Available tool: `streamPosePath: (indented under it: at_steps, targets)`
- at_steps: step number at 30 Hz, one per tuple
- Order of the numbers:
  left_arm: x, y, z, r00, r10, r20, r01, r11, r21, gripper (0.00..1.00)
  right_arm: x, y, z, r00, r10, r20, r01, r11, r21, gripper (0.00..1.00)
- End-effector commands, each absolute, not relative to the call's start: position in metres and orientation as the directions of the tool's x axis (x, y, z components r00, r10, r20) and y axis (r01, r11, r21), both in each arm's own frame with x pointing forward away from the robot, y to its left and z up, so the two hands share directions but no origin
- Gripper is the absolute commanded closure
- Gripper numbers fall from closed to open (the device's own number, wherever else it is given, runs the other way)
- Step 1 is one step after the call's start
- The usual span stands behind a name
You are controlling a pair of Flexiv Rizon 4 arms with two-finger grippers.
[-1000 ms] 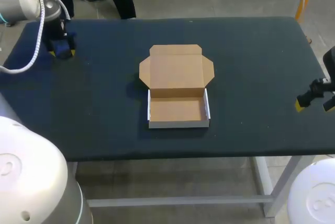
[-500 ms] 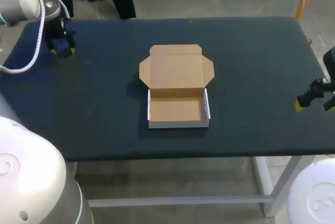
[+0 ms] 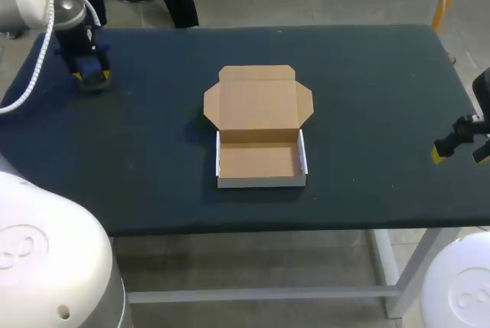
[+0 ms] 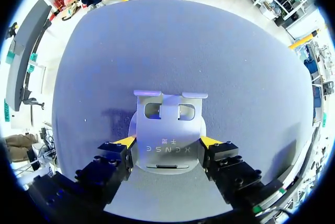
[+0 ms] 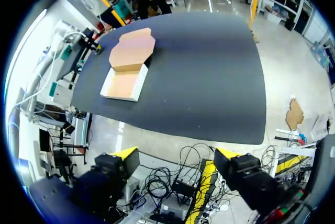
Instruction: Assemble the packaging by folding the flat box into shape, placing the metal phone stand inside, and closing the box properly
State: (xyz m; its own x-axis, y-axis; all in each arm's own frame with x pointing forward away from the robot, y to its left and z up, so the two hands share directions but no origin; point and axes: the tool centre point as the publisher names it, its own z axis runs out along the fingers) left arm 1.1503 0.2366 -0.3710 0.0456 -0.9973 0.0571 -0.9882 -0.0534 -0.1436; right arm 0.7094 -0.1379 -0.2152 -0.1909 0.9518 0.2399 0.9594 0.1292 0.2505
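Observation:
The cardboard box (image 3: 259, 161) stands folded in the middle of the table with its lid (image 3: 258, 103) open flat behind it; its tray looks empty. At the table's far left, my left gripper (image 3: 92, 75) points down at the cloth and hides the stand in the head view. In the left wrist view the silver metal phone stand (image 4: 167, 130) lies flat between the fingers, and both yellow tips press its round base from either side, so the left gripper (image 4: 167, 141) is shut on it. My right gripper (image 3: 453, 147) hangs open and empty past the table's right edge.
The dark cloth table (image 3: 367, 98) carries only the box and the stand. In the right wrist view the box (image 5: 125, 84) lies far ahead of the right gripper (image 5: 175, 161), across a wide stretch of bare cloth.
The left gripper's fingers have closed in onto the stand's sides, and the left arm has shifted slightly higher. The right arm and the box have not moved.

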Motion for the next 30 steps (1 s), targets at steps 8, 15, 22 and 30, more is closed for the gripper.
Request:
streamPosePath:
  at_steps: [8,15,22,30]
  targets:
    - [1.081,0.211,-0.337,0.027,-0.999,0.045,-0.974,-0.037,-0.224,1.00,0.722,-0.128,-0.214,-0.505,0.839,0.203,0.819,0.391,0.420,0.00]
    - [1.055,0.192,-0.323,-0.015,-0.998,0.061,-0.975,0.001,-0.224,1.00,0.730,-0.121,-0.216,-0.681,0.725,0.101,0.665,0.554,0.502,0.00]
    - [1.034,0.175,-0.312,-0.050,-0.997,0.058,-0.974,0.036,-0.224,1.00,0.737,-0.112,-0.227,-0.761,0.645,0.068,0.572,0.618,0.539,0.00]
    - [1.016,0.159,-0.303,-0.076,-0.996,0.049,-0.971,0.063,-0.230,1.00,0.744,-0.102,-0.247,-0.807,0.584,0.082,0.528,0.653,0.542,0.00]
